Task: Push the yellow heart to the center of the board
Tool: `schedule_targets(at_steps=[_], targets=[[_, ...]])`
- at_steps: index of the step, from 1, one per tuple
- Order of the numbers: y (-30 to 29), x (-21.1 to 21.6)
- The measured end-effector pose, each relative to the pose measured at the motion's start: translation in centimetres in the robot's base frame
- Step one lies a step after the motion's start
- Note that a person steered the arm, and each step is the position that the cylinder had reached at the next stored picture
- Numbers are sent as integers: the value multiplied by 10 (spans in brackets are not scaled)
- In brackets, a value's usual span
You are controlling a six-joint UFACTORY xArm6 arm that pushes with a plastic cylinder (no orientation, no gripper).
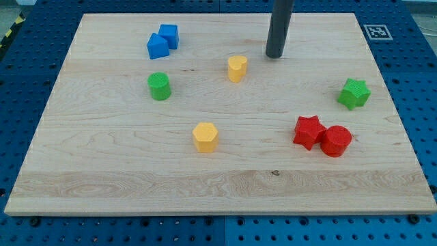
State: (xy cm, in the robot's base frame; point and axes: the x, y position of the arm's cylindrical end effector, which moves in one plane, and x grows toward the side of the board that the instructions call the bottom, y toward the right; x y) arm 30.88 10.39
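1. Nearest, at the view's bottom, the bare front strip of the wooden table point(136, 195) lies on a blue perforated base point(423, 123).
2. A little further in, a yellow hexagon block point(205, 137) sits left of the middle.
3. At about the same depth on the view's right, a red star point(308, 131) and a red cylinder point(336, 141) stand touching, the cylinder on the right.
4. Further back on the right, a green star point(354, 93) stands alone near the table's right edge, apart from the red pair.
5. On the left at similar depth, a green cylinder point(159, 86) stands by itself.
6. Beyond that, the yellow heart point(237, 69) stands slightly above the table's middle, towards the view's top.
7. My tip point(275, 55) rests on the table up and to the right of the yellow heart, near it but not touching.
8. There are no jaws on this arm, only the dark rod, so it holds nothing.
9. Farthest, at the top left, two blue blocks point(162, 42) sit touching each other; their exact shapes are hard to tell.
10. A black-and-white marker point(377, 31) sits at the table's top right corner.
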Motion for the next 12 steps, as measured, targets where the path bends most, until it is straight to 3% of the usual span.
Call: schedule_targets(at_steps=[4,8,12], targets=[[-67,-13],[-75,56],[-75,72]])
